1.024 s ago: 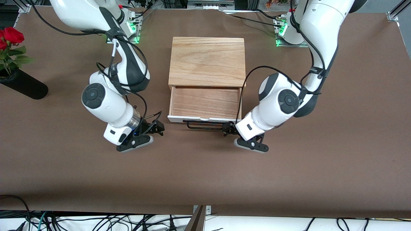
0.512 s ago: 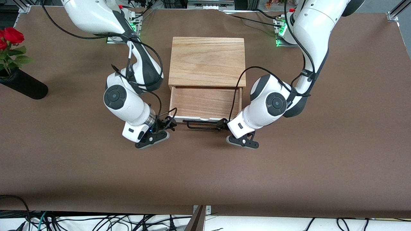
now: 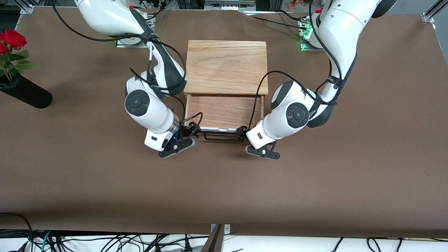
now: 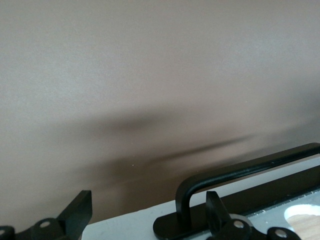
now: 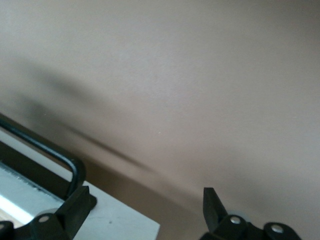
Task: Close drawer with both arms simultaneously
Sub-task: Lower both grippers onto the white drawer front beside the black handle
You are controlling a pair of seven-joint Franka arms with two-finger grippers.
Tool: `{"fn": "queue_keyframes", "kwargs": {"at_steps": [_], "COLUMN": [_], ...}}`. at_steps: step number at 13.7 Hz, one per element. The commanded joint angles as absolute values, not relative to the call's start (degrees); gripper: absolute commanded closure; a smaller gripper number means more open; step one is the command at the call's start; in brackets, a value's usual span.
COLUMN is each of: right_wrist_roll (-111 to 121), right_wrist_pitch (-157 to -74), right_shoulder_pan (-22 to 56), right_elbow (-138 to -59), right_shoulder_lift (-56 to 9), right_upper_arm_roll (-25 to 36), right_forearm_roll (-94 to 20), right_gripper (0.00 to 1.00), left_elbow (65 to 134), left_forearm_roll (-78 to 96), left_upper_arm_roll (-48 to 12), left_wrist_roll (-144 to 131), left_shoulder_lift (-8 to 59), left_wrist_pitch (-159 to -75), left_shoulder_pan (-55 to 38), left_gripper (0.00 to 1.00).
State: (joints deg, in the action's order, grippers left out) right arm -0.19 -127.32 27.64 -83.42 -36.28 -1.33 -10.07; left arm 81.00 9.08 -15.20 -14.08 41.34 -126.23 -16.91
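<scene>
At each end of the open drawer's (image 3: pixel 224 112) white front, left gripper (image 3: pixel 240 132) and right gripper (image 3: pixel 193 131) spread.

Light-wood drawer (image 3: pixel 224 111) with white front, black handle (image 3: pixel 222 137); brown table (image 3: pixel 224 189); red rose (image 3: pixel 14 37).

We are showing two white arms, the right arm (image 3: pixel 147 112) and the left arm (image 3: pixel 297 112), each with glossy rounded shells and black bands at the joints. A dark round cap is sitting on each elbow housing. Black cables are looping along both arms. The right gripper (image 3: pixel 187 134) and the left gripper (image 3: pixel 243 134) are black; in the wrist views their fingers (image 4: pixel 80 212) (image 5: pixel 212 207) are showing silver screws
</scene>
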Motion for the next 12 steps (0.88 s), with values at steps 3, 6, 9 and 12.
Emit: {"fn": "queue_keyframes", "kwargs": {"at_steps": [3,6,9,12], "right_wrist_roll": [0.4,0.4,0.5,0.4], "right_wrist_pitch": [-125.6,-123.8,-123.5,-123.5], "right_shoulder_pan": [29.2,30.3,30.3,31.4], "right_elbow": [-82.6,-82.6,-82.8,-83.8], "right_shoulder_lift": [-37.0,-37.0,-37.0,-36.9], "right_upper_arm_roll": [-1.0,-1.0,-1.0,-1.0], "right_forearm_roll": [-11.2,-11.2,-11.2,-11.1], "right_gripper": [0.0,0.0,0.0,0.0], "left_elbow": [81.7,81.7,81.7,81.7], "left_forearm_roll": [10.5,10.5,10.5,10.5], "left_upper_arm_roll": [-15.2,-15.2,-15.3,-16.0], "left_wrist_roll": [-13.6,-13.6,-13.7,-13.7], "left_shoulder_lift": [40.6,40.7,40.7,40.6], "left_wrist_pitch": [-123.0,-123.0,-122.4,-118.0], "left_shoulder_pan": [-17.1,-17.1,-17.2,-17.0], "left_gripper": [0.0,0.0,0.0,0.0]}}
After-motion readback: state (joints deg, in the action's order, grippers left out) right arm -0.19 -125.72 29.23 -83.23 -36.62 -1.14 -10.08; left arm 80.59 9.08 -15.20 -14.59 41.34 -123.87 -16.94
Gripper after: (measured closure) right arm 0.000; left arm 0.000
